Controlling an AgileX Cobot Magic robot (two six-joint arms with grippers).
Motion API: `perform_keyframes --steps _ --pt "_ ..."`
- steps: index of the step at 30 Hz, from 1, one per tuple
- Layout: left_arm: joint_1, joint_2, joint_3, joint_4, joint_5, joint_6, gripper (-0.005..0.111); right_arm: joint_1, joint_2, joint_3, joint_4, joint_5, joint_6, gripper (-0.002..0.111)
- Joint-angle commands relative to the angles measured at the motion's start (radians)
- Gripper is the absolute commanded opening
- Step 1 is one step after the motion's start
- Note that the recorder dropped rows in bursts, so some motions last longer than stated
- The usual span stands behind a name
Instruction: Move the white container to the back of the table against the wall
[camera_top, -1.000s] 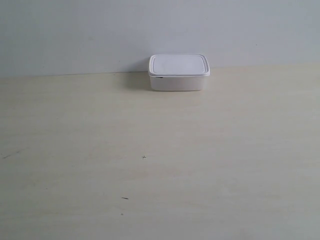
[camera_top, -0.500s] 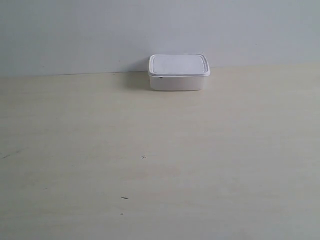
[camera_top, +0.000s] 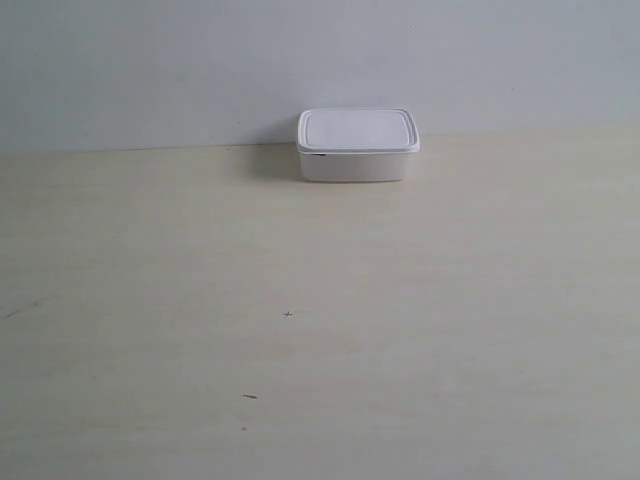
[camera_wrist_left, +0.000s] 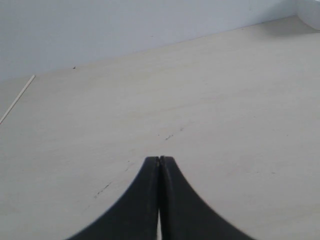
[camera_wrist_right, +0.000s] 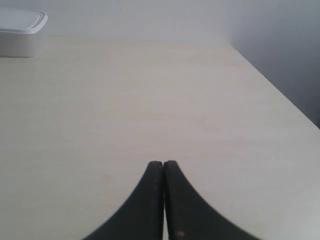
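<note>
The white container stands lidded at the back of the table, right at the foot of the wall. No arm shows in the exterior view. In the right wrist view the container sits far off near the wall, and my right gripper is shut with nothing in it, well away over the table. My left gripper is shut and empty too, above the table. A sliver of the container shows at the edge of the left wrist view.
A few small dark specks mark the table's front part. In the right wrist view the table's side edge runs beside a shadowed drop. The left wrist view shows another table edge.
</note>
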Motion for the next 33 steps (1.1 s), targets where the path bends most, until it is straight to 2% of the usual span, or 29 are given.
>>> perform_keyframes --steps 1,10,19,23,27,33 --pt "-0.005 -0.006 0.0 -0.011 -0.004 -0.002 0.0 -0.006 -0.005 0.003 0.017 0.002 -0.038 0.0" --pt "-0.005 -0.006 0.0 -0.011 -0.004 -0.002 0.0 -0.006 -0.005 0.003 0.035 -0.024 -0.025 0.0" --pt "-0.005 -0.006 0.0 -0.022 -0.004 -0.002 0.0 -0.006 -0.005 0.003 0.076 -0.065 0.183 0.0" --pt "-0.005 -0.006 0.0 -0.051 -0.004 -0.002 0.0 -0.006 -0.005 0.003 0.078 -0.065 0.183 0.0" --pt "-0.005 -0.006 0.0 -0.141 -0.004 -0.002 0.0 -0.006 -0.005 0.003 0.123 -0.045 0.212 0.0" --pt "-0.005 -0.006 0.0 -0.148 -0.004 -0.002 0.0 -0.006 -0.005 0.003 0.19 -0.008 0.232 0.0"
